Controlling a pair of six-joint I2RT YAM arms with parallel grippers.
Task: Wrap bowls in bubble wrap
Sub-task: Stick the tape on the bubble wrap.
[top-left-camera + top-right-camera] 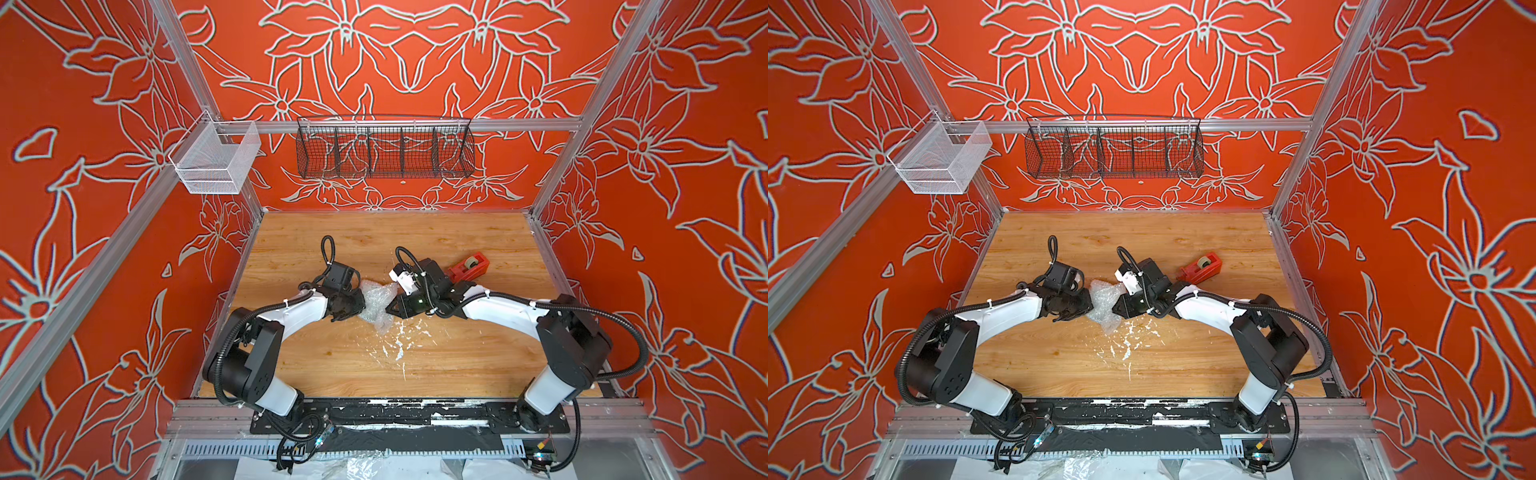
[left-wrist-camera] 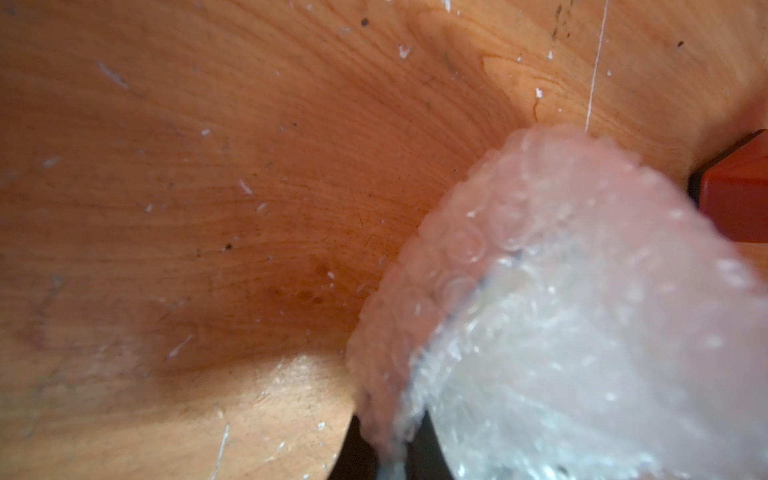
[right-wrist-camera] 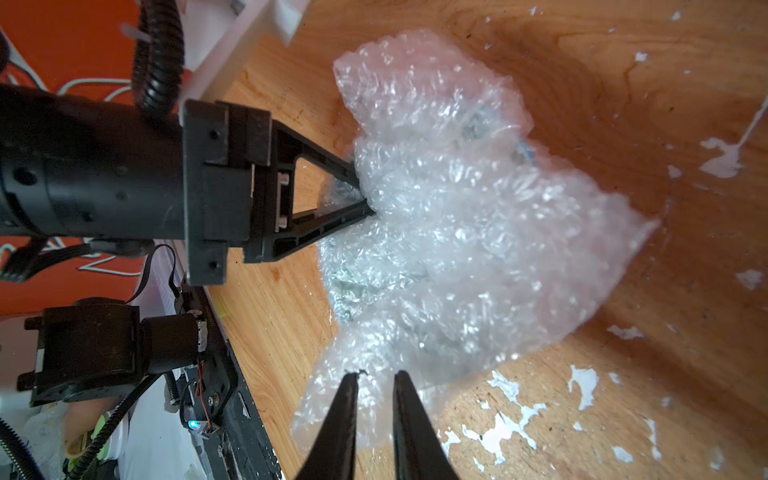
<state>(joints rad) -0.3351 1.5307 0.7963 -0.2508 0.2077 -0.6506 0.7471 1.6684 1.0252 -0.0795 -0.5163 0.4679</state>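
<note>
left pincer (image 3: 365, 195) pinching bubble wrap (image 3: 457, 216), both wrist views, right pincer (image 3: 377, 376) state unclear

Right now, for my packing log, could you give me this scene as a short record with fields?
bubble wrap: crumpled bundle on the table, between both hands
bowl: not plainly seen; the wrap hides what is inside
left hand: shut on the bundle's side
right hand: fingers narrowly apart at a loose flap; grip unclear
tape dispenser: red, on the table beyond the right arm, apart from the wrap
</note>
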